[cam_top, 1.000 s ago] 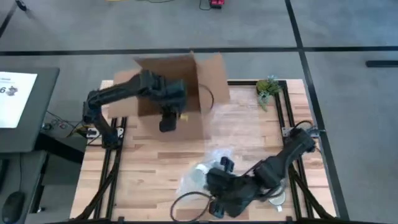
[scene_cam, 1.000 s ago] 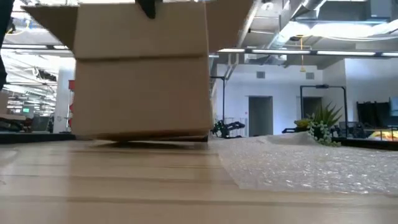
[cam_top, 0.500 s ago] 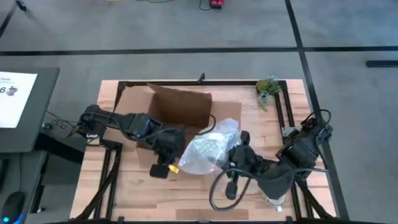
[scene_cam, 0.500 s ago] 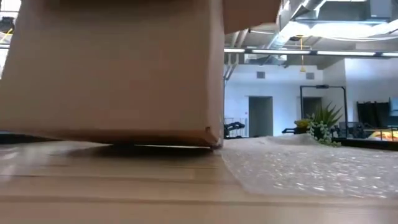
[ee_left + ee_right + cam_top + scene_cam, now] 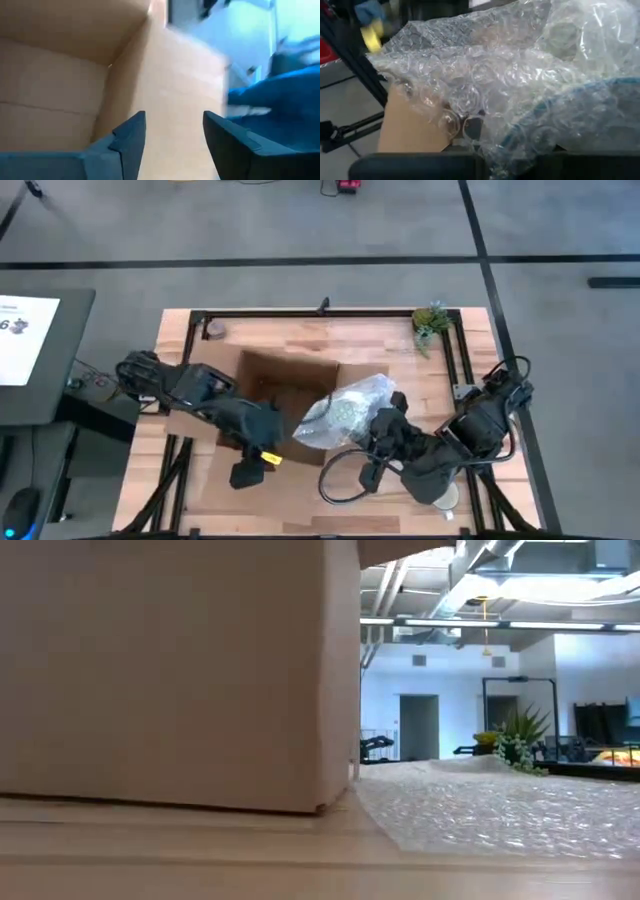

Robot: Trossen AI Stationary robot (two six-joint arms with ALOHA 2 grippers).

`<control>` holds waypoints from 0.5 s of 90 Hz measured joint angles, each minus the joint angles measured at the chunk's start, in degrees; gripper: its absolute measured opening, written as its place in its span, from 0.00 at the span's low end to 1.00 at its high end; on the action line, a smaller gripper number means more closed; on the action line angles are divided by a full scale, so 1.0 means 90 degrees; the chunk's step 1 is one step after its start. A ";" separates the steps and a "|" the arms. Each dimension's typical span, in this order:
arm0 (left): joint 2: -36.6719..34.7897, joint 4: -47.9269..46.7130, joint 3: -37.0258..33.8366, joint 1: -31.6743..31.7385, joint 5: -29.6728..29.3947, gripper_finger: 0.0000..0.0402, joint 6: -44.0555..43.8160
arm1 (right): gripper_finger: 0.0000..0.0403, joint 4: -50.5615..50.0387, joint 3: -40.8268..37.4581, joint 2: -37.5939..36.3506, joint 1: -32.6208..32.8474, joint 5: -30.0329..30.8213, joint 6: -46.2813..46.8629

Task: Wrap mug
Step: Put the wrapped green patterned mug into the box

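While cardboard box [image 5: 170,670] blocks the low view, plant [image 5: 431,320] stands behind.

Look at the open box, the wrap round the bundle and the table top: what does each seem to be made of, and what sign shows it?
Box: brown cardboard, matt, with folded flaps and creased corners.
Wrap: clear plastic bubble wrap, glossy; round air cells show in the right wrist view.
Table top: pale wood planks, probably sealed; grain and board seams show.

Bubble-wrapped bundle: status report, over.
Right gripper shut on bubble-wrapped bundle, at the cardboard box rim. Left gripper open at the box's near wall. Nothing blocking.
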 joint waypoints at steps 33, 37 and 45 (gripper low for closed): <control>-0.0105 -0.0555 0.0803 0.1141 -0.3194 0.44 0.0810 | 0.04 0.1257 -0.0516 0.0116 -0.0556 -0.1775 -0.1159; -0.0049 -0.0621 0.0803 0.1419 -0.3288 0.44 0.1020 | 0.04 0.1404 -0.0508 0.0163 -0.0668 -0.1897 -0.1344; 0.0046 -0.0657 0.0789 0.1912 -0.3493 0.44 0.1330 | 0.04 0.1390 -0.0522 0.0262 -0.0851 -0.2114 -0.1569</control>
